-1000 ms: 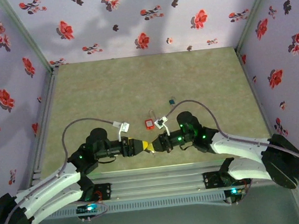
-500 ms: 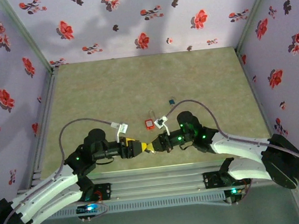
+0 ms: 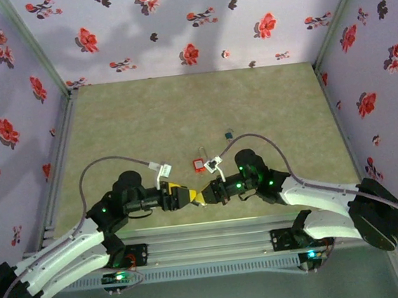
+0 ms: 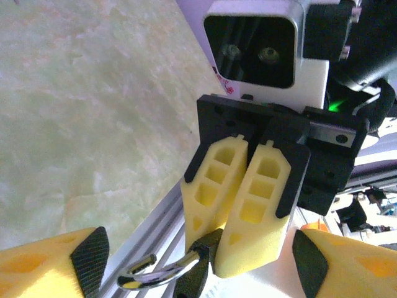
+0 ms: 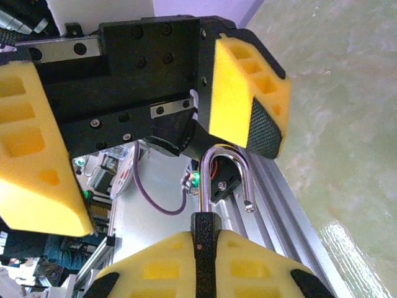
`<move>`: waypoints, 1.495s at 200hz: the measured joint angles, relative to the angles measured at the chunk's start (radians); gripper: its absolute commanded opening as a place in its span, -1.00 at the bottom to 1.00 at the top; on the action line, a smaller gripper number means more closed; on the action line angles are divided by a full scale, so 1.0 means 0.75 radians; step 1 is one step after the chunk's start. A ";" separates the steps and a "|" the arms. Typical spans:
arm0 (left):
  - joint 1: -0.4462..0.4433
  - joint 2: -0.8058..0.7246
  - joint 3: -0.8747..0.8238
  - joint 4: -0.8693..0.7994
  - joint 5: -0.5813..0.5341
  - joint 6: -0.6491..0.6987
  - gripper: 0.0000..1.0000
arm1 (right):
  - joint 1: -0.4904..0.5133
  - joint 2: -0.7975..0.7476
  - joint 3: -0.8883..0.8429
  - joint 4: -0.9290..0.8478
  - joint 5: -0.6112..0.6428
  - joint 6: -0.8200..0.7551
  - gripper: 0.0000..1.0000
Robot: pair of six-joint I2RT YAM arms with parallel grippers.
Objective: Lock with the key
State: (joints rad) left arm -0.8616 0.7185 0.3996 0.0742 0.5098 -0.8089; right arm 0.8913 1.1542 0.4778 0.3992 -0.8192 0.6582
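Note:
My right gripper (image 3: 202, 194) (image 5: 205, 264) is shut on the body of a black padlock (image 5: 205, 239) (image 4: 200, 270). Its silver shackle (image 5: 224, 174) (image 4: 155, 270) stands open, one end free, and points at my left gripper (image 3: 184, 195) (image 4: 198, 264). The left gripper is open, its fingers (image 4: 87, 257) spread wide on either side of the shackle without touching it. The red-orange lock (image 3: 198, 164), with a pale label and a thin wire shackle, lies on the table just beyond the two grippers. I cannot tell whether the small teal thing (image 3: 227, 135) further back is the key.
The grippers meet just past the aluminium rail (image 3: 213, 226) at the table's near edge (image 4: 155, 217). Floral walls (image 3: 11, 103) close in the left, back and right sides. The green mat (image 3: 181, 108) stretches back behind the lock.
The left arm has shifted a little and its gripper has stayed up against the right one. The right gripper has kept still with the black padlock in it.

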 measured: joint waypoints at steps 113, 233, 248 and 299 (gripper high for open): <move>-0.062 -0.113 -0.001 -0.087 -0.018 0.012 0.29 | 0.003 -0.001 0.000 -0.016 0.010 -0.005 -1.00; -0.050 -0.123 -0.001 -0.151 -0.027 0.038 0.00 | 0.003 -0.015 0.000 -0.018 0.009 -0.005 -1.00; -0.044 -0.125 -0.001 -0.151 -0.028 0.038 -0.05 | 0.003 -0.015 0.000 -0.018 0.009 -0.005 -1.00; -0.038 -0.131 -0.001 -0.151 -0.033 0.035 -0.24 | 0.005 -0.015 0.000 -0.018 0.008 -0.005 -1.00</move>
State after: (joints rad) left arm -0.8898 0.6201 0.3992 -0.0387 0.4850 -0.7826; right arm 0.8951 1.1427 0.4778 0.3859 -0.8135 0.6548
